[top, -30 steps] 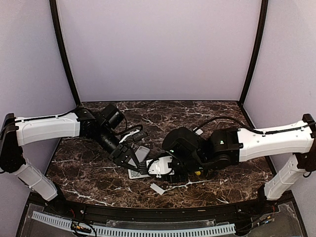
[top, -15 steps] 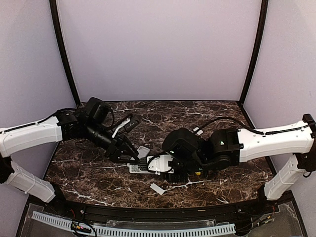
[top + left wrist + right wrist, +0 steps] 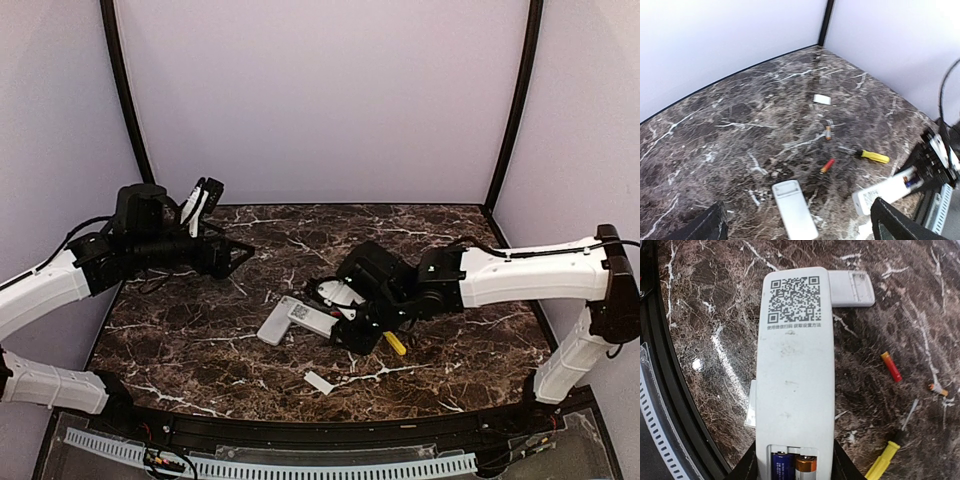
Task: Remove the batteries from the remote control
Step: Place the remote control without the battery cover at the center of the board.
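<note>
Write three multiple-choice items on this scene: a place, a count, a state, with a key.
1. Where is the yellow-handled screwdriver? A on the marble table; B leaning on the wall; C inside a remote.
2. How many batteries show in the QR-labelled remote's open compartment? A none; B two; C four.
3. The left gripper is: A open, empty; B shut on a battery; C shut on the screwdriver.
Key: 1A, it lies flat on the stone; 2B, two ends sit side by side; 3A, fingers spread with nothing between.

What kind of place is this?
Probably a robot test booth, not a home: a marble-look table boxed in by plain lilac walls, robot arms mounted at its edge, and an opened remote near loose batteries.
</note>
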Robot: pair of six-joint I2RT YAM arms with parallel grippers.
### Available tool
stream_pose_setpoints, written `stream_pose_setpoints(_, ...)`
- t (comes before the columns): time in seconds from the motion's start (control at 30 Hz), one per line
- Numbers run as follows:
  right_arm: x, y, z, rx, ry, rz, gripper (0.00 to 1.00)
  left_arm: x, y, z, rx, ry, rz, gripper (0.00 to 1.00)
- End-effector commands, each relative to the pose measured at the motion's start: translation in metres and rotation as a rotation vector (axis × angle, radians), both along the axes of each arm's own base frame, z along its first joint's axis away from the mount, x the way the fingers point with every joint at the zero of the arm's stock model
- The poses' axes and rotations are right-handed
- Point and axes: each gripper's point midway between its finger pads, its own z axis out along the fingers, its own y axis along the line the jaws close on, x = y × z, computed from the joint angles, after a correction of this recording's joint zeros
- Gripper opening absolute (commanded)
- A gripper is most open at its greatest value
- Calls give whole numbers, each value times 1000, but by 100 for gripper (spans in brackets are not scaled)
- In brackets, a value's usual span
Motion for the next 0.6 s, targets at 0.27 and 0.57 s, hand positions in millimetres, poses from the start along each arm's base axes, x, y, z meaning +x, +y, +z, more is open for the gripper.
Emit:
stream_pose_setpoints(0.27, -3, 14, -73, -21, 319, -278, 21, 70, 78, 9, 69, -63, 403, 99)
stream_pose_setpoints(0.57, 24, 19, -85, -23, 286, -352, 22, 67, 75, 3, 91, -45, 377, 99)
